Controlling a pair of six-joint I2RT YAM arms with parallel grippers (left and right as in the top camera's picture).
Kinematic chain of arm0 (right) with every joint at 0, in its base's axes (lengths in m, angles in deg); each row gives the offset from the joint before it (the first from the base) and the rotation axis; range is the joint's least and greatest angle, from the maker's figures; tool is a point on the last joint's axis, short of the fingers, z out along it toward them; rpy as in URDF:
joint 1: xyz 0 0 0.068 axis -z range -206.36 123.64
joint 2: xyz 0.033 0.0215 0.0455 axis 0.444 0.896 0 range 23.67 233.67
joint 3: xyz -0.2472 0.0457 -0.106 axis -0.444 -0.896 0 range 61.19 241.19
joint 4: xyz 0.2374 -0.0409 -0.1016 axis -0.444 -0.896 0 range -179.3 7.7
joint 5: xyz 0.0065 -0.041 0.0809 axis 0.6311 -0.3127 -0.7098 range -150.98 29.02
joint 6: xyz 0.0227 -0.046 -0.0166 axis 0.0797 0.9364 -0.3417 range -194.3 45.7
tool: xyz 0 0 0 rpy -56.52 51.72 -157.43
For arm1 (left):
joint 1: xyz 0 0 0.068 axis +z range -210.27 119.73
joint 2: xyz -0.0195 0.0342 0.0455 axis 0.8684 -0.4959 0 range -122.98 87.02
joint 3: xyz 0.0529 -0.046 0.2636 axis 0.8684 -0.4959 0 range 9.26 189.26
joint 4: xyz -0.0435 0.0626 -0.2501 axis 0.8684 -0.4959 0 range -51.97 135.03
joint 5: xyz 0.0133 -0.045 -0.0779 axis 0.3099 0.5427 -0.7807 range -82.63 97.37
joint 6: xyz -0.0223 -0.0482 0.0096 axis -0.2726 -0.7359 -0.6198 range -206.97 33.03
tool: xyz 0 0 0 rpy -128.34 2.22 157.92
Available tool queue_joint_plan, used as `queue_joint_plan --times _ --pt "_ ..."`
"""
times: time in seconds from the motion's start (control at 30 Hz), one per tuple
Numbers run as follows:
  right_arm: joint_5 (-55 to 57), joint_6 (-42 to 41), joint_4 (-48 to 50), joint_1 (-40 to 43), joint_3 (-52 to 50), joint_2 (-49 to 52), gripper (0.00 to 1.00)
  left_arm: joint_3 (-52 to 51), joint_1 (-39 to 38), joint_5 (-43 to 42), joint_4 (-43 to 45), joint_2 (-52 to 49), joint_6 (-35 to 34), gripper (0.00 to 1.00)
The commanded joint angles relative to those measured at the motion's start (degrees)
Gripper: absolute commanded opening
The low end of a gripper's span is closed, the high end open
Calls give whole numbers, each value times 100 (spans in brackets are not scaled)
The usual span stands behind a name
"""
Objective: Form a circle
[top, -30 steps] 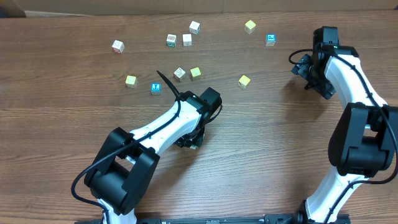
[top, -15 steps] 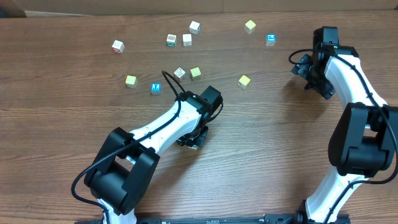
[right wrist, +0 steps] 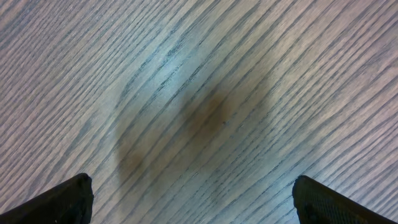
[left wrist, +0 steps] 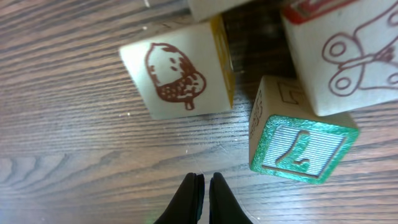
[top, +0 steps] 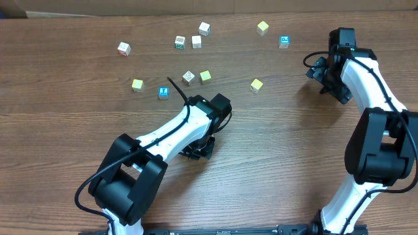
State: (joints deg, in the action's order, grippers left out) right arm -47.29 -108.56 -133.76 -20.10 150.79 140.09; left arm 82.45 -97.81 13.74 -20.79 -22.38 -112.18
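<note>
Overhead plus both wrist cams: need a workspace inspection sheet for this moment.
Surface: wooden table, plain wood grain.
Job's things: the circle is only a tight bunch in the left wrist view: acorn cube, green-faced cube, butterfly cube, and a fourth cut off at the top. Not made out from overhead.
Clutter: loose yellow cubes, blue-faced cubes and whitish cubes scattered on the far half.
Grippers: left gripper shut, empty, just short of the bunch; right gripper open, empty, over bare wood.
Cables: black cable loops off the left arm; second cable at the right wrist.
Surroundings: pale strip beyond the far edge; otherwise nothing seen.
</note>
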Motion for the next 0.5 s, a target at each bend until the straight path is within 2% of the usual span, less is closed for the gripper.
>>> queue_joint_plan --times 0.0,0.2,0.47 --pt "20 2 24 -13 2 -151 100 299 -44 -212 39 256 -417 4" --pt "20 0 24 -13 2 -151 100 304 -249 -1220 782 308 -260 4" --pt "20 2 24 -13 2 -151 100 304 -535 -1025 894 17 -787 4"
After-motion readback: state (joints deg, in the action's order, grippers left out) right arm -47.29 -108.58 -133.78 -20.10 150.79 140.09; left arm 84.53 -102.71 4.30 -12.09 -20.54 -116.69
